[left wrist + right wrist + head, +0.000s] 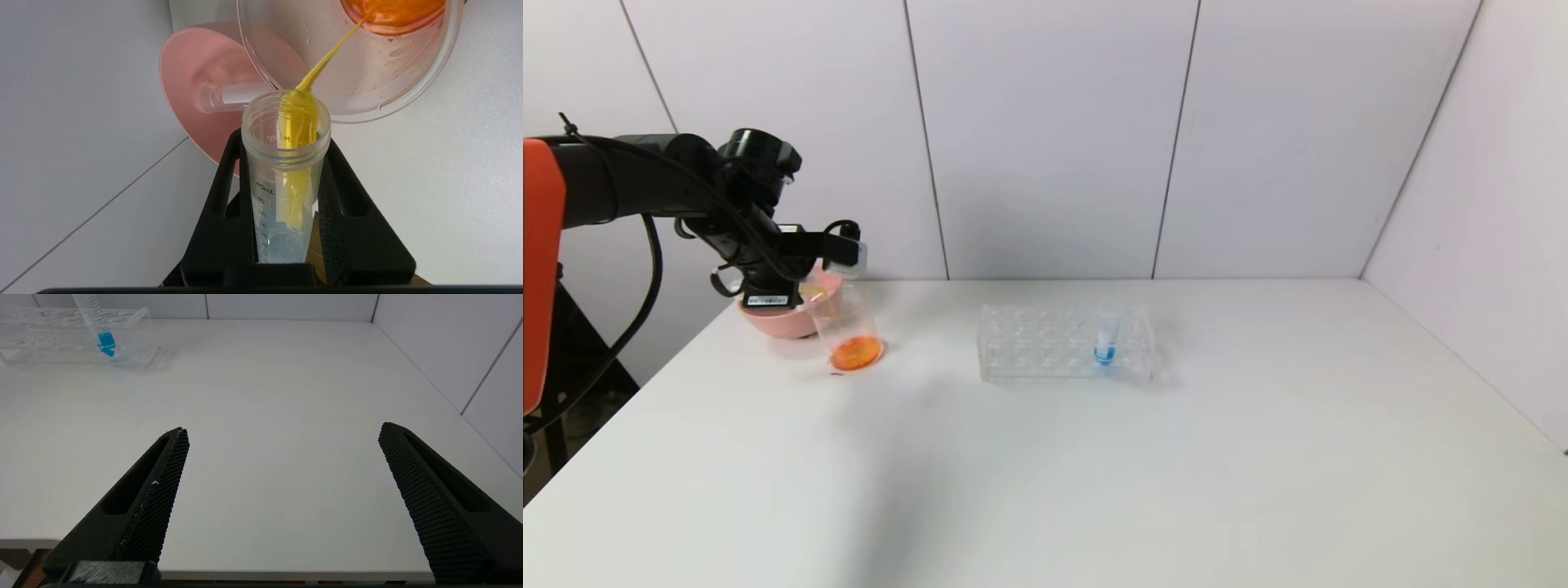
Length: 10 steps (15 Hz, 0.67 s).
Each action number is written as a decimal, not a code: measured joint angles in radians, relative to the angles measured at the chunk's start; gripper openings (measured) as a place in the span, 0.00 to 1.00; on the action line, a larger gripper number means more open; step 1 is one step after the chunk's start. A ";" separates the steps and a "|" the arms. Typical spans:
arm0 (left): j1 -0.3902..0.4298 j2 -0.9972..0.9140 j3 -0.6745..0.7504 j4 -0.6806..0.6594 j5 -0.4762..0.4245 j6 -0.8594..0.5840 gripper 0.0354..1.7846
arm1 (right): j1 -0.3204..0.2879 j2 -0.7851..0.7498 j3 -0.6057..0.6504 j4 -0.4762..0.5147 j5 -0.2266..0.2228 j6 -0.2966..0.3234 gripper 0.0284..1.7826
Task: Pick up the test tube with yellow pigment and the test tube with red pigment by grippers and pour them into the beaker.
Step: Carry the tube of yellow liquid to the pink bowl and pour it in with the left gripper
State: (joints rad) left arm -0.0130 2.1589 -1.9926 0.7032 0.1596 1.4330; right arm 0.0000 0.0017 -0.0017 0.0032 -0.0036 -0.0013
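Observation:
My left gripper [286, 139] is shut on the test tube with yellow pigment [286, 171] and holds it tipped, mouth at the beaker's rim. A thin yellow stream [327, 61] runs from it into the clear beaker [367, 90], which holds orange liquid [392, 12]. In the head view the left gripper [837, 249] is at the far left, above the beaker [849, 327]. No tube with red liquid in it shows. An empty clear tube [229, 96] lies in the pink bowl. My right gripper [282, 428] is open and empty over the table's front edge.
The pink bowl [776, 318] stands right behind the beaker, at the table's back left. A clear tube rack [1045, 343] stands mid-table with a blue-tipped tube [1105, 343] upright in it. White walls close the back and right.

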 joint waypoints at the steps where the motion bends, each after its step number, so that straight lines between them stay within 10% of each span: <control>1: 0.000 0.000 0.000 0.000 0.003 0.006 0.24 | 0.000 0.000 0.000 0.000 0.000 0.000 0.95; 10: -0.010 0.003 0.001 -0.043 0.118 0.151 0.24 | 0.000 0.000 0.000 0.000 0.000 0.000 0.95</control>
State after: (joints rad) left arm -0.0226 2.1615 -1.9915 0.6600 0.2774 1.5843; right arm 0.0000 0.0017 -0.0017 0.0032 -0.0038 -0.0013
